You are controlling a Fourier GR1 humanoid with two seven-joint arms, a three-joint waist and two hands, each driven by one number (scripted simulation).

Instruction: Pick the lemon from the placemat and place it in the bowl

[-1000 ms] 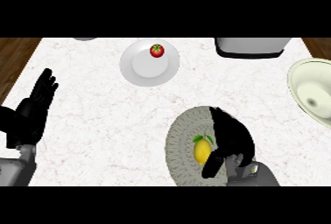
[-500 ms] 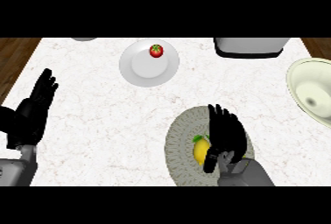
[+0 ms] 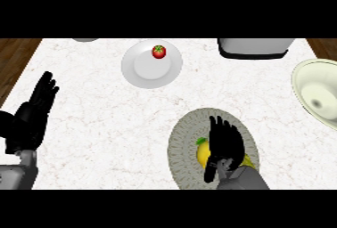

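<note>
I am watching the left hand (image 3: 33,118) resting at the left edge of the head view, over the white marbled counter (image 3: 105,116). It is hanging open, fingers straight and pointing up the frame, holding nothing.

Moving right, I am seeing a white plate (image 3: 135,73) near the counter's far side, with a small red tomato (image 3: 158,51) sitting toward its upper rim.

Further right and nearer the robot, the round grey placemat (image 3: 181,156) is lying on the counter. The lemon (image 3: 202,153) is sitting on it, with a bit of green leaf showing at its top. The right hand (image 3: 225,140) is covering the lemon's right side, fingers stretched out straight over it and the thumb pointing down toward the frame's lower edge. It is reading as open rather than wrapped around the fruit, though I cannot tell whether it is touching the lemon.

Up at the far edge, a grey box-shaped appliance (image 3: 255,46) is standing. At the far right, the cream bowl (image 3: 308,84) is sitting well apart from the placemat, partly cut off.
</note>
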